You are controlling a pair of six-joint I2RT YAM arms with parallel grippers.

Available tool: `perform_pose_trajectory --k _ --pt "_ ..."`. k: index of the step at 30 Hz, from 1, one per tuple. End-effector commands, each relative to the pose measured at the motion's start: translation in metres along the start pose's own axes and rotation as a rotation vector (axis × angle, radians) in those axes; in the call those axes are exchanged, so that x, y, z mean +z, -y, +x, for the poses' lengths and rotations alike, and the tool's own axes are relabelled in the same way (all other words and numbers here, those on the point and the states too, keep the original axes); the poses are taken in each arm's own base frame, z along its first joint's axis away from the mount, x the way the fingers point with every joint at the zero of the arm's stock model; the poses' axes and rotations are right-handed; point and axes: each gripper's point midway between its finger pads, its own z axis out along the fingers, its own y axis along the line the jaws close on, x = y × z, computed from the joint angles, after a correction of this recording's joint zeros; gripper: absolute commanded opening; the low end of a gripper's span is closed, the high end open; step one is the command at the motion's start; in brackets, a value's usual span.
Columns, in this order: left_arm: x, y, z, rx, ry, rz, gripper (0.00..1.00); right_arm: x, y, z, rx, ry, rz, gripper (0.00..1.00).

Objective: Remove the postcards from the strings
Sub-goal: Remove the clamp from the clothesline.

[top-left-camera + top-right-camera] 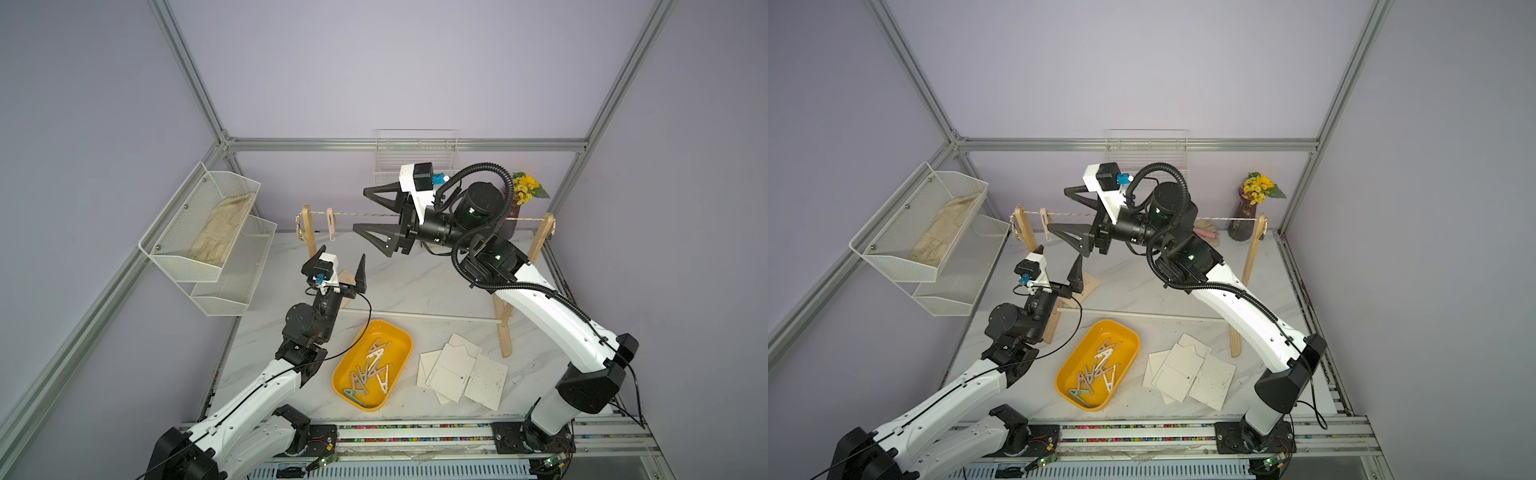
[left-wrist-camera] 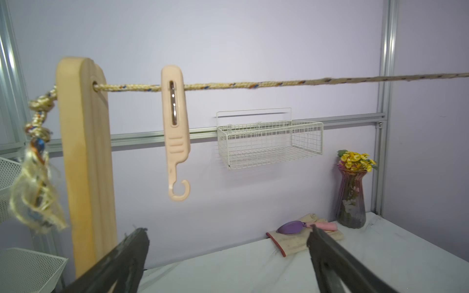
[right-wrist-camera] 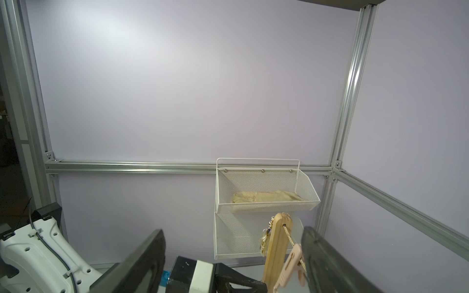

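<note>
step: cards [image 1: 461,374] off rope [image 1: 361,214], one peg [image 1: 330,222] hangs at 11 o'clock | left gripper [image 1: 342,254] wide, empty | right gripper [image 1: 360,210] wide, empty | next: likely unclip peg

This was a robotics lab test cell rather than a home. An aluminium frame [image 1: 399,144] held plain lavender panels [image 1: 374,75] around a marble-look tabletop [image 1: 415,286]. At six o'clock, a left arm [image 1: 249,390] and a right arm [image 1: 552,324] were bolted to a metal rail [image 1: 415,434]. Household props were staged around them: mesh shelves [image 1: 178,224] at nine o'clock, a wire basket [image 1: 415,153] at twelve, a vase of flowers [image 1: 1244,220] at two, and a string [image 1: 361,214] on wooden posts.
</note>
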Motion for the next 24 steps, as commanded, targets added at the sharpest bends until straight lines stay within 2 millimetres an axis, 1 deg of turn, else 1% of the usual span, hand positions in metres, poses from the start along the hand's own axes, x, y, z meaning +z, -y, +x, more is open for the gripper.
perform_pose_trajectory --k 1,2,4,6,9,10,11,14,17,19,21,24 --pt "-0.025 0.012 0.008 -0.023 -0.060 0.098 0.99 -0.005 0.004 0.023 0.063 -0.036 0.049 0.85" --pt "-0.031 0.010 0.005 -0.027 -0.062 0.097 0.99 -0.008 0.003 0.027 0.069 -0.042 0.053 0.85" --pt "-0.044 0.006 -0.006 -0.012 -0.063 0.099 1.00 -0.012 -0.001 0.044 0.089 -0.072 0.040 0.83" --pt "-0.057 0.002 -0.023 0.023 -0.062 0.108 1.00 -0.016 -0.008 0.060 0.105 -0.095 0.014 0.80" --pt "-0.077 -0.013 -0.048 0.087 -0.069 0.079 1.00 -0.021 -0.015 0.078 0.147 -0.101 -0.017 0.79" --pt "-0.083 -0.018 -0.054 0.104 -0.069 0.063 1.00 -0.020 -0.015 0.084 0.162 -0.104 -0.019 0.79" --pt "-0.091 -0.026 -0.065 0.120 -0.052 0.035 1.00 -0.020 -0.014 0.091 0.175 -0.105 -0.017 0.79" --pt "-0.111 -0.046 -0.080 0.145 -0.032 -0.047 1.00 -0.011 -0.006 0.105 0.215 -0.083 -0.011 0.79" --pt "-0.127 -0.060 -0.086 0.170 -0.003 -0.106 1.00 0.002 0.007 0.115 0.247 -0.032 0.000 0.79" --pt "-0.133 -0.064 -0.085 0.179 0.002 -0.129 1.00 0.013 0.017 0.119 0.257 0.002 0.010 0.79" --pt "-0.136 -0.065 -0.079 0.190 -0.002 -0.133 1.00 0.024 0.028 0.124 0.273 0.019 0.021 0.81" --pt "-0.134 -0.062 -0.069 0.196 -0.017 -0.124 1.00 0.039 0.041 0.136 0.282 0.026 0.040 0.84"
